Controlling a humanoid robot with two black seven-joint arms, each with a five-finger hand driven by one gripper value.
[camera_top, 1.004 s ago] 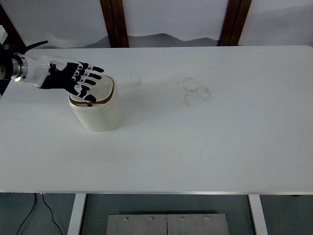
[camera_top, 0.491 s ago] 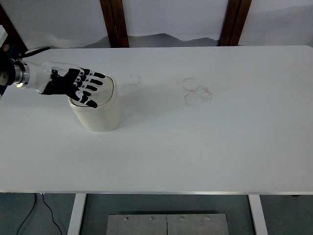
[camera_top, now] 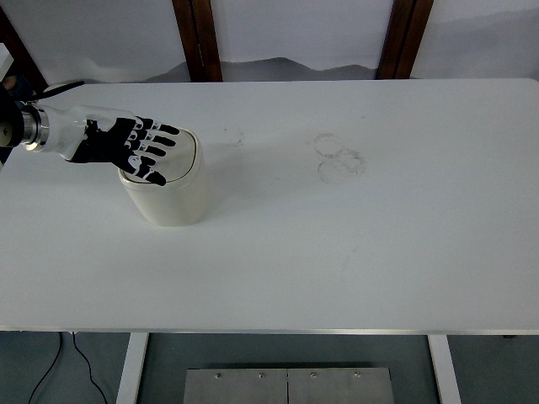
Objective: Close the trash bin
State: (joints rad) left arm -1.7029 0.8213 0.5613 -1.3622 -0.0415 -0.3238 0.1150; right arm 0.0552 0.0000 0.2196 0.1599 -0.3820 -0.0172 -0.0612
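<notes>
A small cream trash bin stands on the left part of the white worktop, a little back from the middle of its depth. It is upright, with rounded corners and a thin brown line running round the rim of its top. The lid surface looks pale and lies about level with that rim, though part of it is hidden.

The left robot hand reaches in from the left edge and sits flat over the top of the bin, palm down. Its black fingers are stretched out and slightly fanned, pointing right across the lid; they grip nothing. The fingertips look to be on or just above the lid, and I cannot tell from here whether they truly touch it. The white forearm casing and a metal wrist ring trail back toward the left edge.

Further right, near the middle of the worktop, there are faint grey ring marks, well apart from the bin.
</notes>
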